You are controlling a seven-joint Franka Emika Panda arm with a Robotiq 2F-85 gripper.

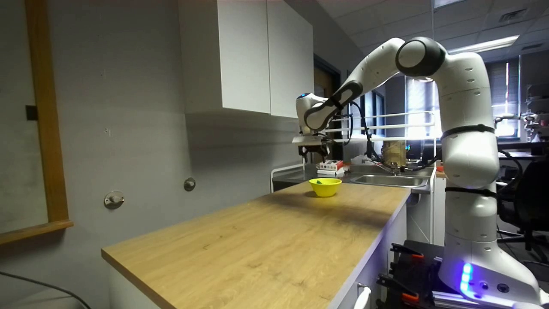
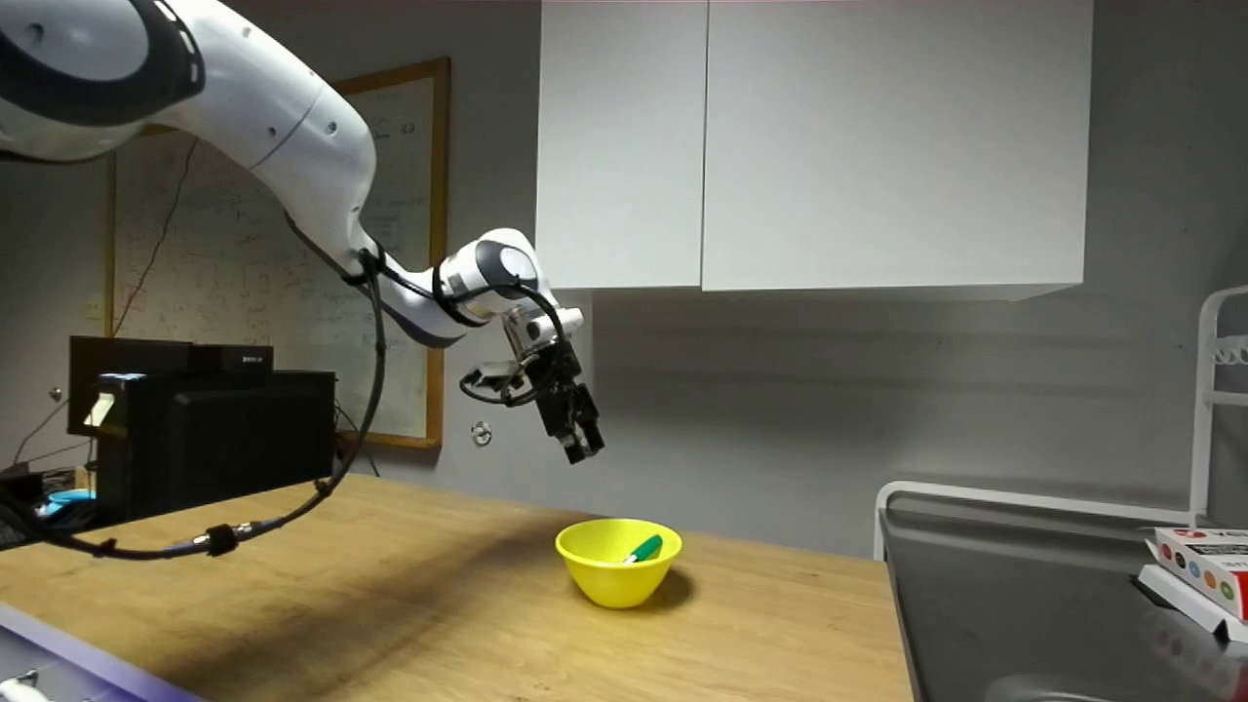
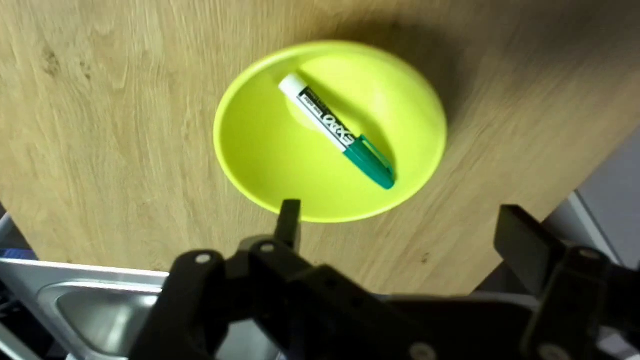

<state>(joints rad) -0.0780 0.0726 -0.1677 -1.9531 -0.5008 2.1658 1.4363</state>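
Pincer (image 3: 400,212): stood spread, its two fingers well apart; it hung tilted downward, higher than the yellow bowl (image 3: 260,155), near it but apart from it.
Yellow bowl: sat upright on the wood-grained surface (image 1: 240,244), toward the end nearest the sink (image 1: 388,181); in the wrist view, one fingertip overlapped its rim.
Marker (image 3: 327,121): lay aslant inside the bowl; white barrel, black label printed EXPO, green cap with clip. I could make out the cap in both exterior views.
Surface: carried the bowl; dark knots marked its grain, and a pale edge ran along the side facing the arm (image 1: 469,107).
Arm: white segments with black joint covers, mounted beside the surface and arched over it; a strip of blue light shone at the base.
Cable (image 2: 379,361): black, strapped along the arm, hung below it in a loop.
Printed box (image 2: 1209,565): white and red with coloured dots, rested on a white box (image 2: 1185,600) near the sink.
Cabinet (image 2: 892,146): white, two doors, shut, mounted above the surface.
Whiteboard (image 2: 244,283): wood-framed, bore faint writing.
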